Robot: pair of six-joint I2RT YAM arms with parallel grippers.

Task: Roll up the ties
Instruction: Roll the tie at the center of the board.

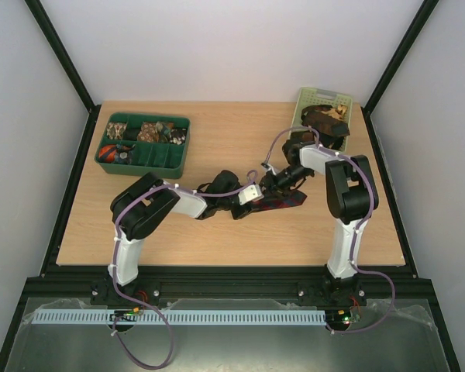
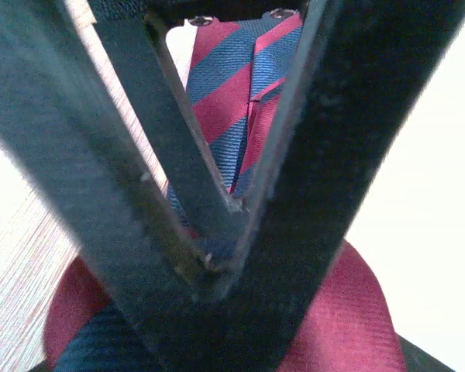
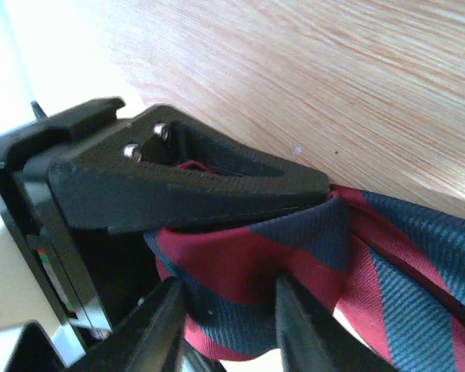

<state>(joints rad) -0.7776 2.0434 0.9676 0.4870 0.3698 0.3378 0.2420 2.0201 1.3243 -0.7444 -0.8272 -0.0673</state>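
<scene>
Dark red, navy-striped fabric necktie (image 3: 387,271), mid-roll.
Left gripper (image 2: 217,260) and right gripper (image 3: 294,248) clamp it (rolls (image 1: 147,133) in dark green divided tray (image 1: 178,159), ten o'clock; loose ties (image 1: 325,120) wait at one).

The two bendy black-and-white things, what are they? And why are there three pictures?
They are two robot arms, the left arm and the right arm, mounted on the black metal frame at the front edge of a wooden table. One picture looks down from above. The other two come from cameras on the wrists, so everything there looks huge. On the table are a dark green tray, a pale green basket and a red tie with blue stripes. The left gripper pinches the tie. It also sits inside the right gripper; how tightly, I cannot tell.
</scene>
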